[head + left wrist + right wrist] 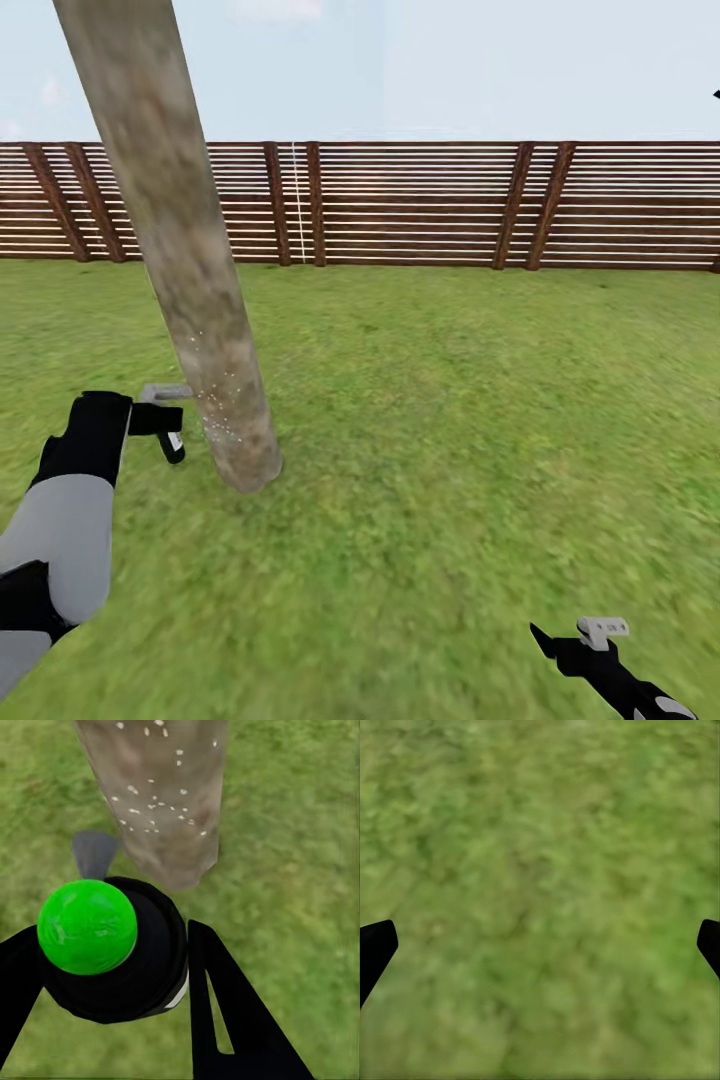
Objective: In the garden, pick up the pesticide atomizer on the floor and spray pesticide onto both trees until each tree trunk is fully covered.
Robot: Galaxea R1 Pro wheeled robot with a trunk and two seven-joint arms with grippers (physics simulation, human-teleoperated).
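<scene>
In the head view, the left end effector (165,425) gripped the small dark spray bottle, the pesticide atomizer (172,443), which hung just beside the foot of the thick, leaning, mottled grey-beige tree trunk (185,250). White specks dotted the bark nearest the bottle. The brown slatted wooden fence (420,205) stood well beyond, across the green grass lawn (450,420). The right end effector (560,640) hung low, well apart from the trunk.

In the left wrist view, the black fingers (225,1012) closed round the atomizer's (112,952) dark round body, a bright green dome showing on its near end. The speckled trunk (161,795) rose just ahead of the nozzle side.

In the right wrist view, the right end effector (540,945) stood spread wide with nothing between its tips, grass (540,832) beyond.

The bottle looked light, rigid and smooth-sided, so it would probably twist or slip under a loose pinch; holding it across the middle of the round body, as here, seemed soundest.
</scene>
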